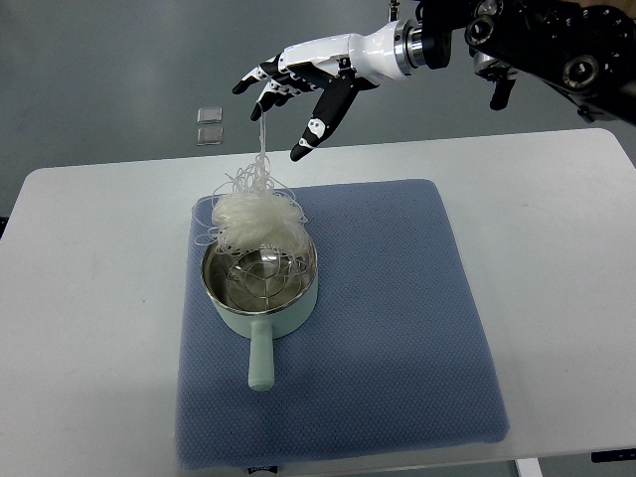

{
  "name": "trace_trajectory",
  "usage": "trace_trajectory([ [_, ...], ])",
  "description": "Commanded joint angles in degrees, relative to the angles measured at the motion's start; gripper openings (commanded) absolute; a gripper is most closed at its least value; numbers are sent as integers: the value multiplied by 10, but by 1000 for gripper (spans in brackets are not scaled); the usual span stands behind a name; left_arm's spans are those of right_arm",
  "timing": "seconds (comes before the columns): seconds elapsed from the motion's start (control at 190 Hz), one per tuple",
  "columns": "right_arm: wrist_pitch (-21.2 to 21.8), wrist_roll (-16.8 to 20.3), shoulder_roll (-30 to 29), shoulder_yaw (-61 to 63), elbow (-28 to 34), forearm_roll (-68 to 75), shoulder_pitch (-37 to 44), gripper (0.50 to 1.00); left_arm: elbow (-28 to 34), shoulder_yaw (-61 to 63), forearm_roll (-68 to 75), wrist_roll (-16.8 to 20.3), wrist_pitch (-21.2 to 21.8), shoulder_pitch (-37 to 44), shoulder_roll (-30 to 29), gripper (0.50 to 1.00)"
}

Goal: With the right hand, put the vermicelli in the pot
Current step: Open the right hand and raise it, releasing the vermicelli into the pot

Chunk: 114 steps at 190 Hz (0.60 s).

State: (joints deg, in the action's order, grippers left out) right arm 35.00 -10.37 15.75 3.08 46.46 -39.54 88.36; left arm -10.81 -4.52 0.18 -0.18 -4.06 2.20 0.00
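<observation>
Top view
Right hand [293, 94]: enters from the right edge, raised above the table's far edge, fingers loosely spread; one thin strand hangs from its fingertips [266, 102].
Vermicelli [254, 219]: a white tangle directly below the hand, hanging over the far rim of the pot, loose loops spilling inside and over the left side.
Pot [260, 278]: pale green, below the hand, handle pointing toward the camera; holds strands over its metal bottom.
Mat [397, 328]: blue, beneath the pot, wide bare room to the hand's right.
Table [89, 298]: white, open margins either side.
</observation>
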Motion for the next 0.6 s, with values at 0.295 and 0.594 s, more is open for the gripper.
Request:
trace_trajectory([
  [0.295,0,0,33,-1,100,0,-19,934,0,0,0,0,0,0,0,1000],
  [0.594,0,1,13,-14,106,-58,-52,934,0,0,0,0,0,0,0,1000],
])
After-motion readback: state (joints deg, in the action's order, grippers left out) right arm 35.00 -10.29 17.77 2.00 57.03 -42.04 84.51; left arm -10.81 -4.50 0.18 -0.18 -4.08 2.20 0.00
